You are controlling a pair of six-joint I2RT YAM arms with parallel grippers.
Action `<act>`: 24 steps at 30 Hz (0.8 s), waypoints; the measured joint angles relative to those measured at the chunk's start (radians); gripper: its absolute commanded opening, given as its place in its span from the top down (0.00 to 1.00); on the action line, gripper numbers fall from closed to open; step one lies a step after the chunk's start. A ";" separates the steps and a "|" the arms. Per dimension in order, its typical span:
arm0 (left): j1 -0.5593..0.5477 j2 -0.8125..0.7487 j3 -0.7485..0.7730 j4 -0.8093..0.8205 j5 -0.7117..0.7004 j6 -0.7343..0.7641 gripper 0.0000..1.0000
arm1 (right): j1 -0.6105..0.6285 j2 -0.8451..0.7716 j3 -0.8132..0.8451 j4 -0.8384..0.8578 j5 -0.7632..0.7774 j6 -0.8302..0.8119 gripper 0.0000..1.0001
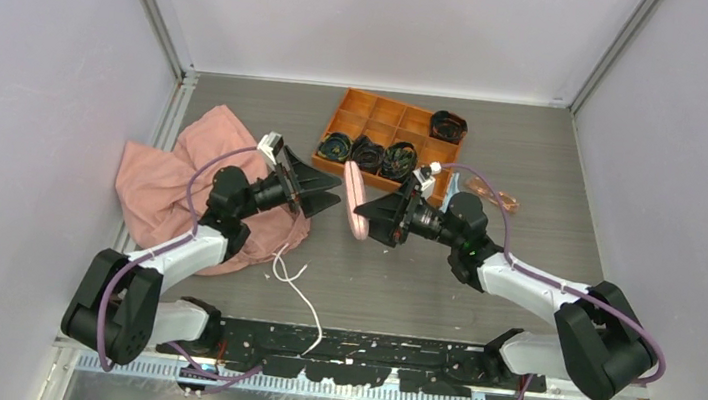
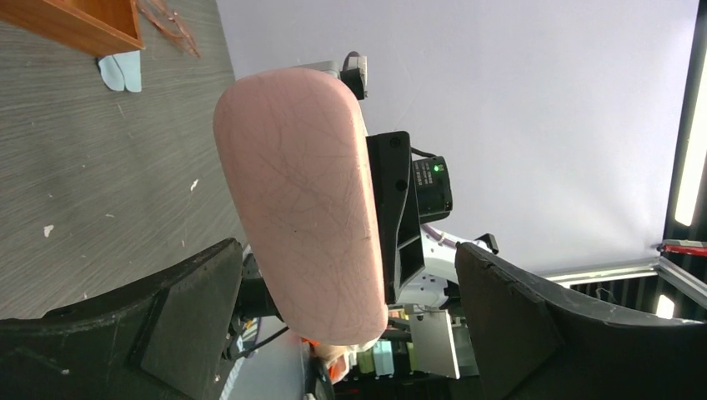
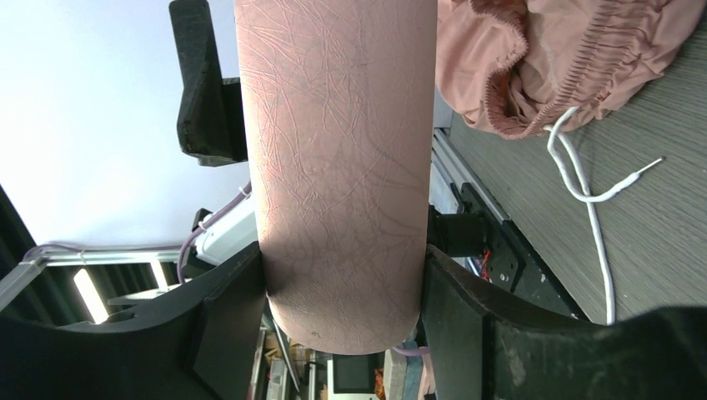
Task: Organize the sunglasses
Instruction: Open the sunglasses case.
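The sunglasses (image 1: 494, 193) have translucent pinkish-orange lenses in a thin frame. They lie flat on the table (image 1: 557, 153), just beside the orange tray (image 1: 397, 98), at 4 o'clock from its centre and at 2 o'clock from the right gripper (image 1: 368, 214). Right gripper: jaws clamped across a pink case (image 1: 357, 205), held off the table. Left gripper (image 1: 330, 195): jaws wide, nothing between them, facing the case from 9 o'clock.
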 measured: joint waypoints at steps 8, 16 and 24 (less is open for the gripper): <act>0.000 0.000 0.000 0.021 0.014 -0.016 0.00 | 0.017 0.000 0.002 0.037 -0.015 0.017 0.71; 0.000 0.011 0.000 0.040 0.026 -0.031 0.09 | 0.076 0.022 0.030 0.059 -0.019 0.016 0.72; 0.000 0.023 -0.007 0.069 0.025 -0.050 0.08 | 0.088 0.044 0.031 0.089 -0.013 0.024 0.73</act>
